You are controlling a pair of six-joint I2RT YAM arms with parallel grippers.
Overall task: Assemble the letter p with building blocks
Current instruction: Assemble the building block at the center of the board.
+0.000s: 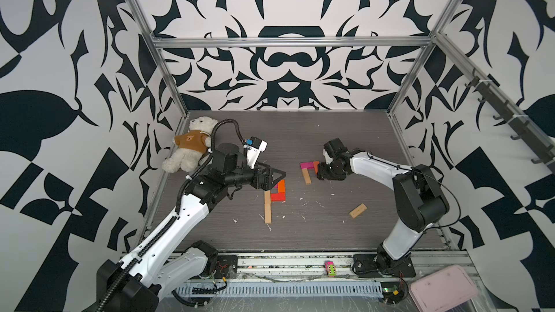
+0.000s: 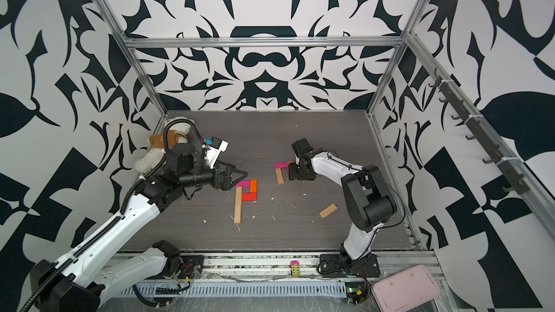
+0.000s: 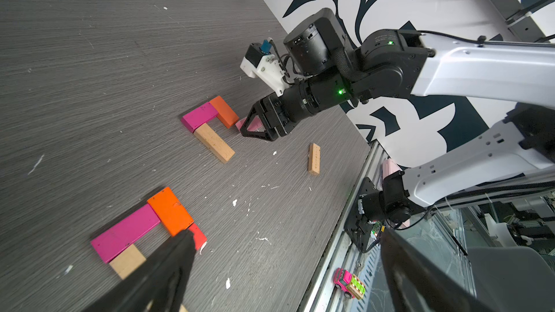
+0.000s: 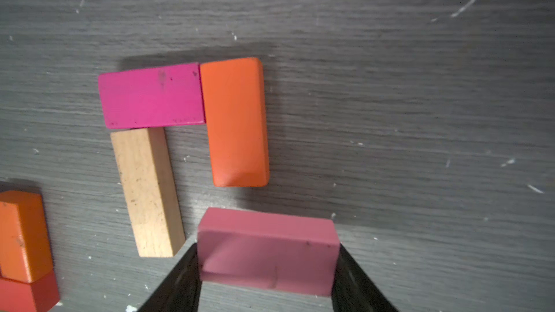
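Note:
My right gripper (image 4: 267, 268) is shut on a light pink block (image 4: 267, 250), held by its two ends just above the table. Close in front of it lie a magenta block (image 4: 151, 96), an orange block (image 4: 235, 121) and a tan block (image 4: 147, 190), set as three sides of a square. The pink block hangs near the orange block's free end, apart from it. Further left, a second group lies flat: magenta block (image 3: 126, 232), orange block (image 3: 169, 211), red block (image 3: 198, 235) and a long tan bar (image 1: 267, 207). My left gripper (image 1: 274, 177) hovers open over that group, holding nothing.
A loose tan block (image 1: 358, 210) lies at the right front of the grey table. A teddy bear (image 1: 189, 145) lies in the back left corner. A toy car (image 1: 329, 268) sits on the front rail, and a pink tray (image 1: 443, 288) stands off the table at the front right.

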